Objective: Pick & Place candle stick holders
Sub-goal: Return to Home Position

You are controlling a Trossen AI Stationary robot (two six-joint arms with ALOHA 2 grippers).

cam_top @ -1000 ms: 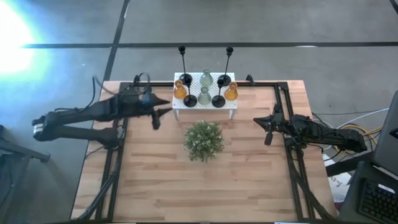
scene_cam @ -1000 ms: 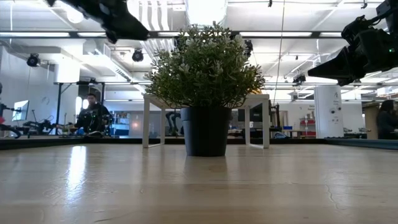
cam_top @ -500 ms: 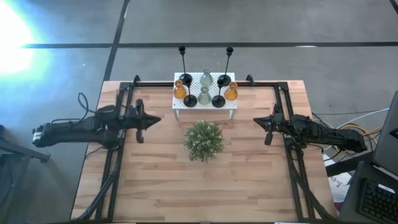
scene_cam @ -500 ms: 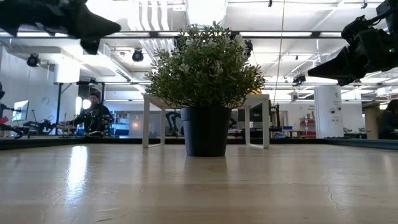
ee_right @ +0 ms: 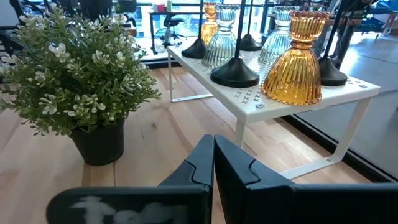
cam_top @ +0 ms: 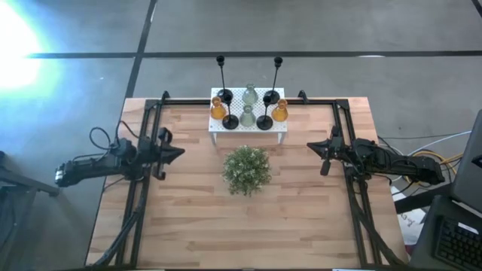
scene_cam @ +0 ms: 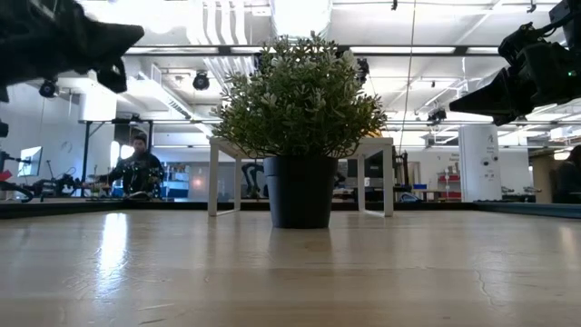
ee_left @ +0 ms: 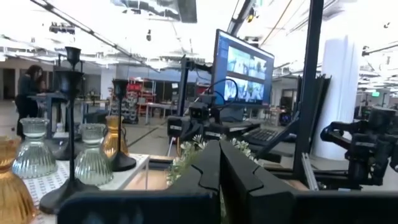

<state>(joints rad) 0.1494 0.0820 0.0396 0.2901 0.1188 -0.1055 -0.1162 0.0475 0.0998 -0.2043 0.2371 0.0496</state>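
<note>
While left end effector (cam_top: pixel 179 151) and right end effector (cam_top: pixel 311 145) sit closed, ribbed amber candle stick holders (ee_right: pixel 292 65) gleam.

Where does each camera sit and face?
High: above the table, looking straight down; both arms show, left gripper and right gripper flanking the plant.
Low: at tabletop height, level past the plant to the white stand; arms at both upper corners.
Left wrist: on the left arm, facing the candle stick holders and the right arm past its shut fingers.
Right wrist: on the right arm, facing plant and stand past its shut fingers.
Shared: the plant shows in all four.
</note>
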